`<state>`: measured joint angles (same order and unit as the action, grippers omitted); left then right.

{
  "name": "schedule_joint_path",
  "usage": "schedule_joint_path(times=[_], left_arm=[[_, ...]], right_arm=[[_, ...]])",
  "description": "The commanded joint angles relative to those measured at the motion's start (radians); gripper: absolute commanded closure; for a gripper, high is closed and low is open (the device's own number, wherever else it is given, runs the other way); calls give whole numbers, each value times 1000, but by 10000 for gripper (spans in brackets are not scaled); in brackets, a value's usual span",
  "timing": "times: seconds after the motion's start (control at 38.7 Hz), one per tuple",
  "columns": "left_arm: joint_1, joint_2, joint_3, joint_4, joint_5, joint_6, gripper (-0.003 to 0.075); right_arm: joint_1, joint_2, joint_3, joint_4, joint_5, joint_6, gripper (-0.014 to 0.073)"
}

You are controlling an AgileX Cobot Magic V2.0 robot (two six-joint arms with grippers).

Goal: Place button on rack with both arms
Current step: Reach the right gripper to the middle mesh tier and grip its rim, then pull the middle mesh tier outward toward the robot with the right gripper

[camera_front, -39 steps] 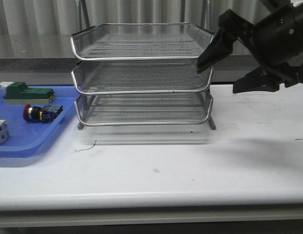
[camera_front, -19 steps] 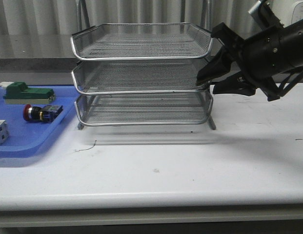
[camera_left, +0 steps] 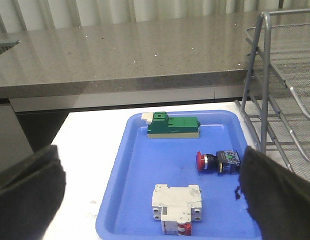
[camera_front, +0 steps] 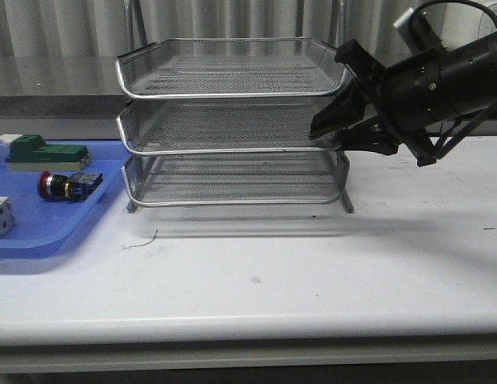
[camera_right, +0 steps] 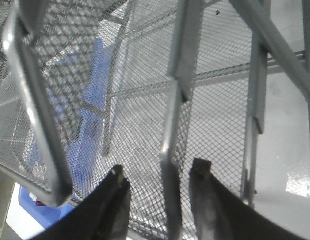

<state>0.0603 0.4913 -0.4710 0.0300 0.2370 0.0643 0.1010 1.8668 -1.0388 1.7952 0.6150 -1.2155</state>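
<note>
Here the right gripper, a glossy black claw on a bulky cabled arm, sits at the right-hand edge of the three-tier silver wire-mesh letter rack, level with the middle tray; its fingers are spread, and the right wrist view shows a chrome rim of the rack running between the two dark fingertips without being pinched yet. The step in hand looks like sliding out the rack's middle tray, and it would go best if the fingers close squarely on the solid rim, not on the springy mesh, which would flex and let the light frame skate on the smooth white table. The small emergency-stop push button, with a red mushroom head, black body, yellow ring and blue end, lies on its side in the flat blue plastic tray, well apart from the rack's left side, between a green block and a white cube-like part. The left gripper hovers in front of that tray with its dark padded fingers wide apart and holding nothing. The button's rounded glossy head could roll, so a grasp across the squarer black body seems safer. The tray's raised lip calls for a clean upward lift first.
</note>
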Motion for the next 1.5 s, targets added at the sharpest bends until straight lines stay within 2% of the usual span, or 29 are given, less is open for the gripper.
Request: schedule_joint_path(times=[0.0,0.1,0.49,0.85,0.98,1.47], left_arm=[[2,10,-31,-1,-77,-7,48],[2,10,-31,-1,-77,-7,48],[2,10,-31,-1,-77,-7,48],[2,10,-31,-1,-77,-7,48],[2,10,-31,-1,-77,-7,48],[2,10,-31,-1,-77,-7,48]], right_arm=[[0,-48,-33,71,60,-7,390],[-1,-48,-33,50,71,-7,446],[-14,-48,-33,-159,129,73,445],[-91,-49,-33,-325,336,160,445],[-93,-49,-33,-393,366,191,445],[-94,-50,-27,-524,451,240,445]])
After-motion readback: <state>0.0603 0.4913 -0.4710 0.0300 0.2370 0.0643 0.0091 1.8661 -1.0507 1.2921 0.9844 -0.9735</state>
